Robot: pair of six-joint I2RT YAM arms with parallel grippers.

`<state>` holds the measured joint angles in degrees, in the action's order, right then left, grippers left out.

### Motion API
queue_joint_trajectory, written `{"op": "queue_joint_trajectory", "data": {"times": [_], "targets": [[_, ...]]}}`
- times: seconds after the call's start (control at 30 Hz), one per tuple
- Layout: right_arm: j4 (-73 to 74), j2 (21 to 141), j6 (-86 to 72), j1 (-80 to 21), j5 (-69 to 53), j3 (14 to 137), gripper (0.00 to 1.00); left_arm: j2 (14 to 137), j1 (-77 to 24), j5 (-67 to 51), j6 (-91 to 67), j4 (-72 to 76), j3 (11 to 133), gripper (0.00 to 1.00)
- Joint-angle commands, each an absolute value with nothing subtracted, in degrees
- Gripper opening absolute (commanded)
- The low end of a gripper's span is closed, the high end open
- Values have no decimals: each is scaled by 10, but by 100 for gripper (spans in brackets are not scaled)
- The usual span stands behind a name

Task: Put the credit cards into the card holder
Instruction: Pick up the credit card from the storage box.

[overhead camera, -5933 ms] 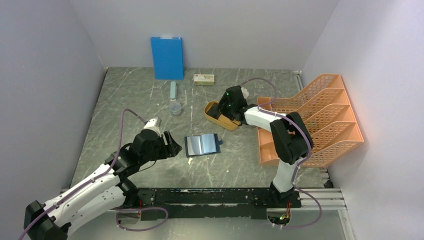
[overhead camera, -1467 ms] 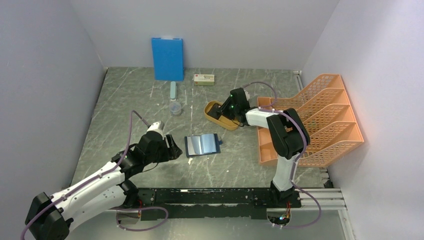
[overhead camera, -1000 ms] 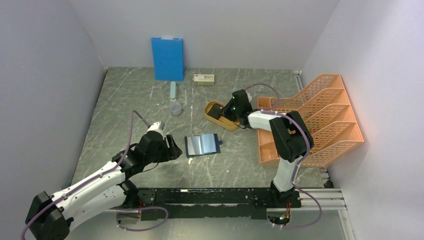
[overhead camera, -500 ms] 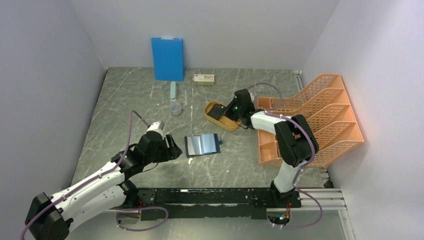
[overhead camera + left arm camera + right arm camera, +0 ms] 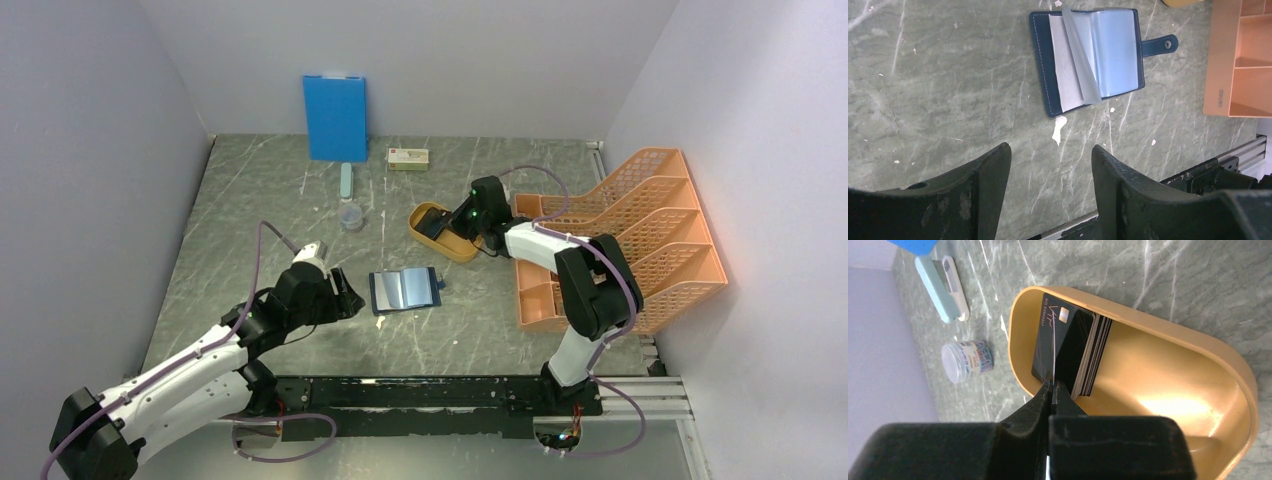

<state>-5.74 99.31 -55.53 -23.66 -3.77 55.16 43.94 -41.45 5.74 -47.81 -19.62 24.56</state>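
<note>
The card holder (image 5: 405, 289) is lying open on the bench (image 5: 250, 200), between both arms. The yellow tray (image 5: 1148, 330) is sitting beside the orange rack (image 5: 640, 230), holding the cards (image 5: 1088, 355). The right end effector (image 5: 1053, 390) is reaching in, pinching a thin card (image 5: 1053, 355). The left end effector (image 5: 1050, 160) is hovering spread apart near the holder. A moment ago the right fingers were wider; the left arm has come down a little.
</note>
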Motion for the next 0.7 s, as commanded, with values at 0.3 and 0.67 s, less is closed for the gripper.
{"op": "queue_joint_trajectory", "data": {"times": [0.3, 0.67], "targets": [[35, 956, -625, -228, -48, 611, 0, 416, -411, 52, -484, -205, 253, 64], [147, 834, -533, -211, -206, 662, 0, 387, -411, 78, -445, -261, 323, 66]]}}
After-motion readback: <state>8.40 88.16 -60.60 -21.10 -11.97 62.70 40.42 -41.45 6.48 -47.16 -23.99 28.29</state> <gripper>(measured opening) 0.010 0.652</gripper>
